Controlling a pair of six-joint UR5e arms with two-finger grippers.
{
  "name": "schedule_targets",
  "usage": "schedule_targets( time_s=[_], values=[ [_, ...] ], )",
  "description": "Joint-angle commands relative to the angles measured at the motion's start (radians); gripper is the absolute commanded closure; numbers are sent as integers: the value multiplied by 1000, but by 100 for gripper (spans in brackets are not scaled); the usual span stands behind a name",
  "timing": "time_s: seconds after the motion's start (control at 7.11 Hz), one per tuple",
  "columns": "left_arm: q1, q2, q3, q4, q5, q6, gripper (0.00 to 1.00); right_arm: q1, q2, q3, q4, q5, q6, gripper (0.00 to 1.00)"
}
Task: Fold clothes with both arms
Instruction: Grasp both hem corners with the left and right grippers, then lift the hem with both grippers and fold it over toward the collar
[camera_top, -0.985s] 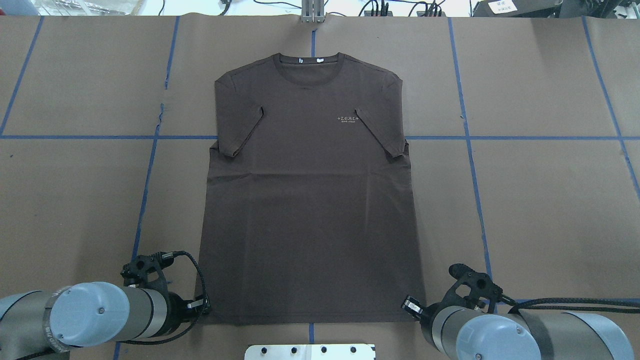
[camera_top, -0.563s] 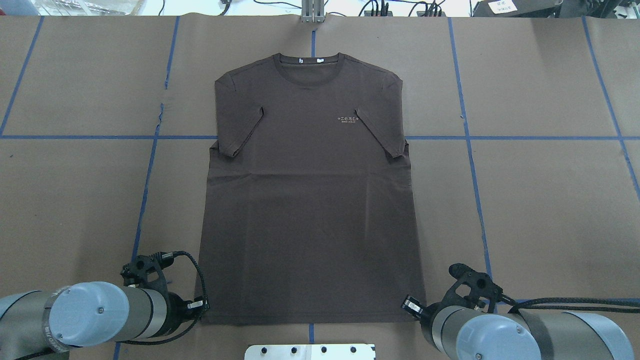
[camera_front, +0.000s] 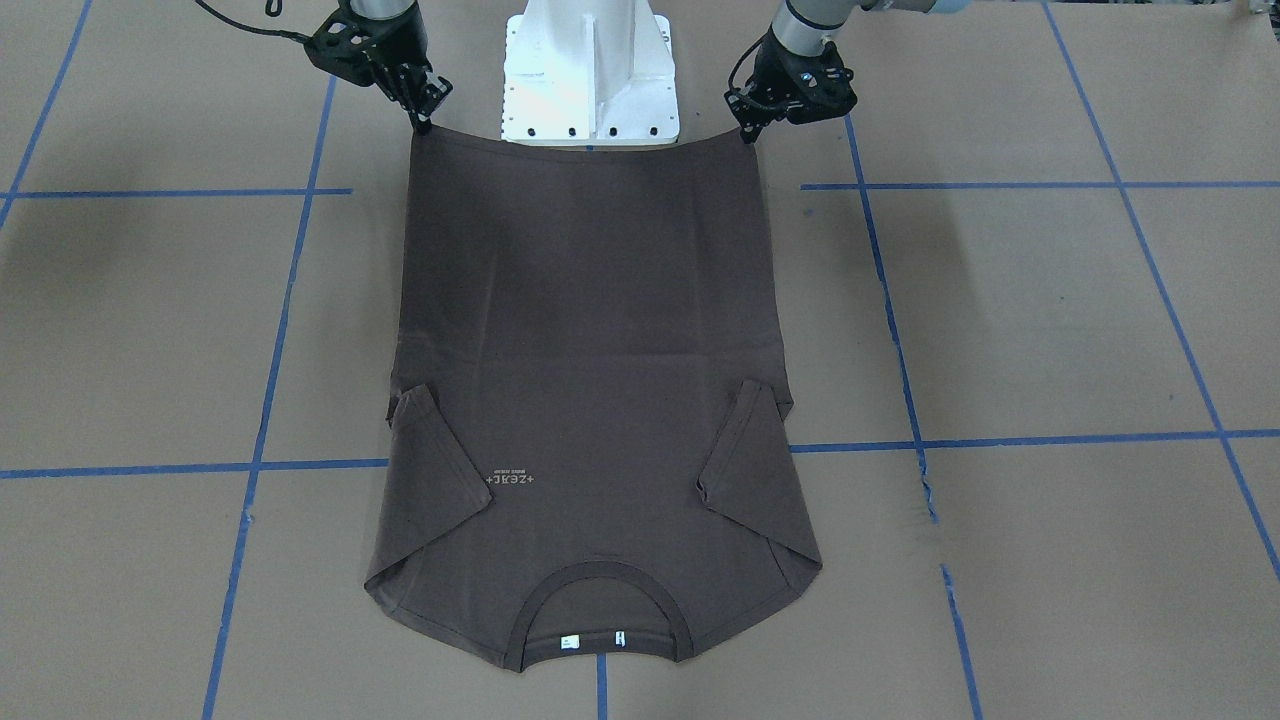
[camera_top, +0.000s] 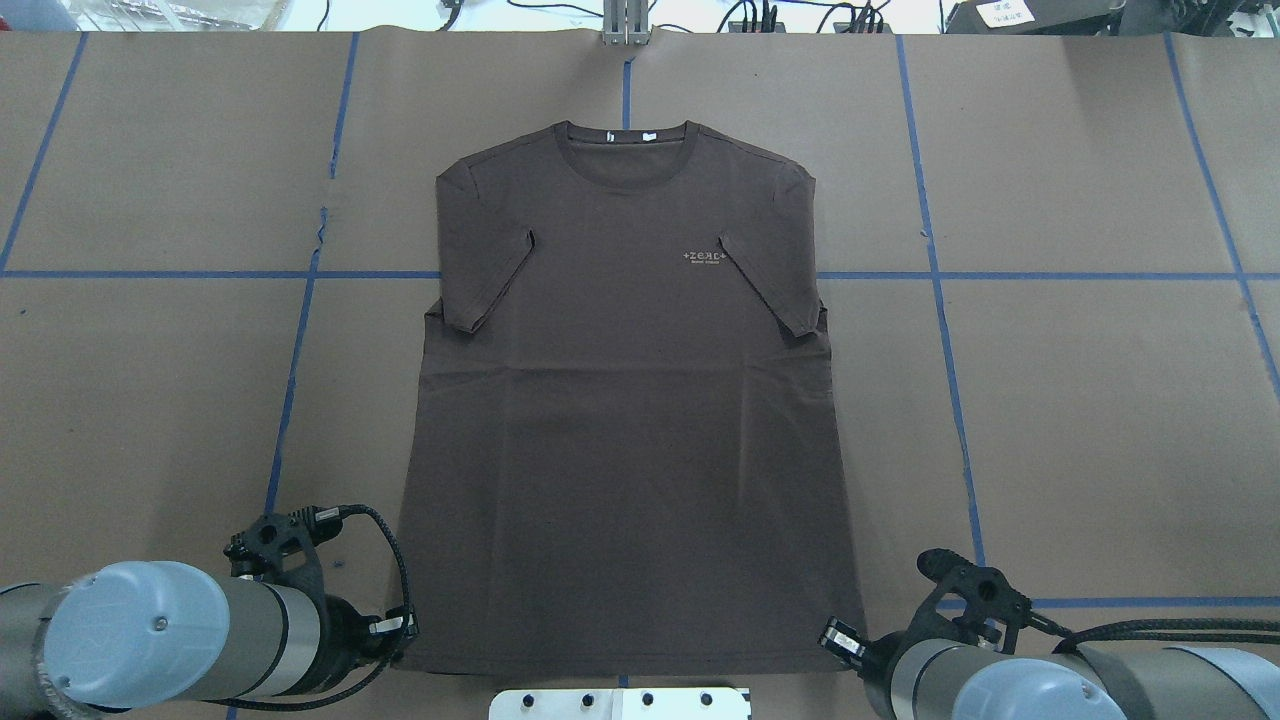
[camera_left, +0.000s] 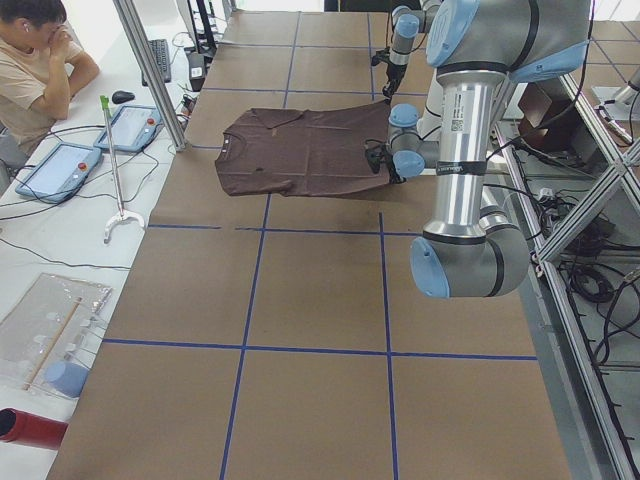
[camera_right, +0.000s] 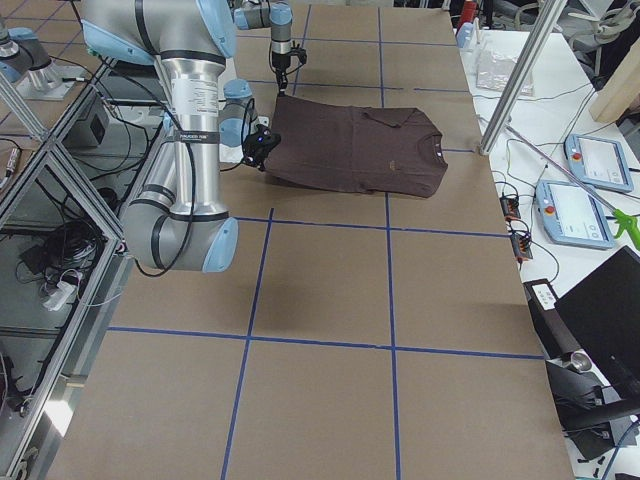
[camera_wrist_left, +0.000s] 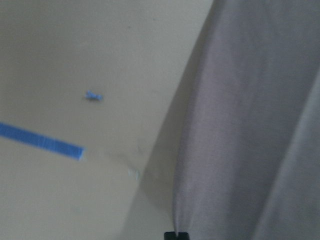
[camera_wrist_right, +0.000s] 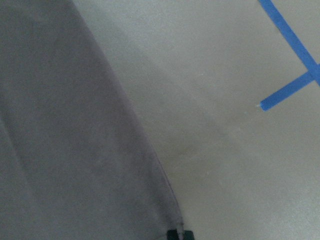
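A dark brown T-shirt (camera_top: 620, 400) lies face up in the middle of a brown paper-covered table (camera_top: 1100, 400) marked with blue tape lines (camera_top: 1090, 275). Its ribbed collar (camera_top: 622, 135) points away from the robot. Its hem (camera_top: 620, 668) is the edge nearest the robot, just in front of the white base block (camera_front: 590, 70). The short sleeves (camera_top: 485, 270) are turned in over the chest. The body is nearly flat, with one faint crease across the middle.

The shirt's long axis runs straight out from the robot, from hem to collar. The left tool (camera_front: 748, 128) is at the hem corner on the robot's left and the right tool (camera_front: 422, 118) at the corner on its right. Neither arm is nearer, since each has its own corner. All the rest of the shirt lies forward of the tools, between them and the far edge of the table.

Both tools appear pinched closed on the cloth. In each wrist view the fabric narrows down into the black fingertips. From the front and the sides the two corners look raised a little off the table, and the hem sags in a shallow curve between them.

The next move probably needs both corners pulled back together toward the robot, dragging the shirt along, keeping the hem square to the long axis.
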Motion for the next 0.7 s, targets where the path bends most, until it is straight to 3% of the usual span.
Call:
schedule_targets(
  time_s=[0.0,0.14,0.28,0.42,0.56],
  values=[
    [-10,-13,-81,85,-78,15,100,4,-36,70,-4,0,0,100],
    [-40,-20,-74,96,-97,22,100,72,-18,72,-4,4,-7,100],
    [-148,-60,-69,100,-100,94,100,154,39,60,-4,45,-21,100],
    [-242,-124,-16,100,-102,189,100,267,120,8,-10,103,-97,100],
    [-341,-237,98,102,-102,217,100,365,204,-66,-25,130,-189,100]
  ],
)
